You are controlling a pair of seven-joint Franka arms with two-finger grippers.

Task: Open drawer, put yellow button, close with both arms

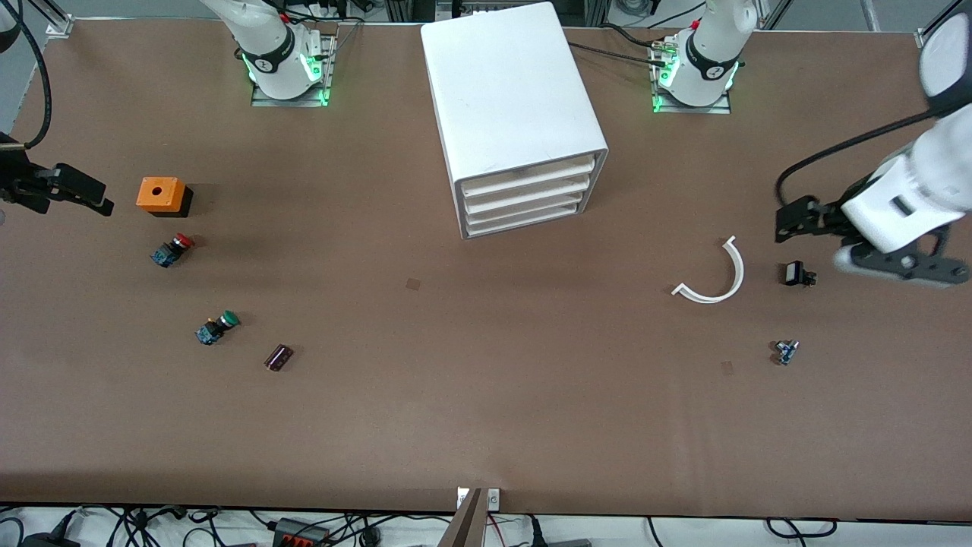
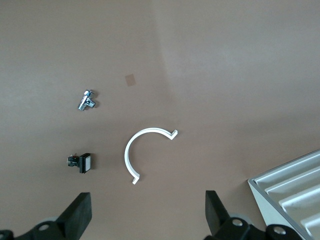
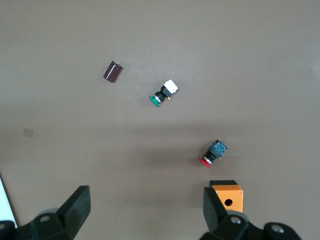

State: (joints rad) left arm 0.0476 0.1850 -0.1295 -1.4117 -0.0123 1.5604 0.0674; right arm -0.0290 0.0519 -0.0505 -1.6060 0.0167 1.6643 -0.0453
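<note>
The white cabinet (image 1: 516, 106) stands at the table's middle, between the two arm bases. Its topmost drawer (image 1: 528, 176) sits flush with the three lower ones, shut. A corner of the cabinet shows in the left wrist view (image 2: 295, 192). The yellow button is in view. My left gripper (image 1: 796, 220) is open and empty over the table at the left arm's end, by a small black part (image 1: 796, 273). It also shows in the left wrist view (image 2: 147, 215). My right gripper (image 1: 72, 190) is open and empty at the right arm's end, beside the yellow button (image 1: 159, 195). It also shows in the right wrist view (image 3: 147, 212).
A red-capped switch (image 1: 171, 250), a green-capped switch (image 1: 216, 328) and a dark cylinder (image 1: 278, 357) lie nearer the front camera than the yellow button. A white curved strip (image 1: 717, 277) and a small metal part (image 1: 786, 352) lie toward the left arm's end.
</note>
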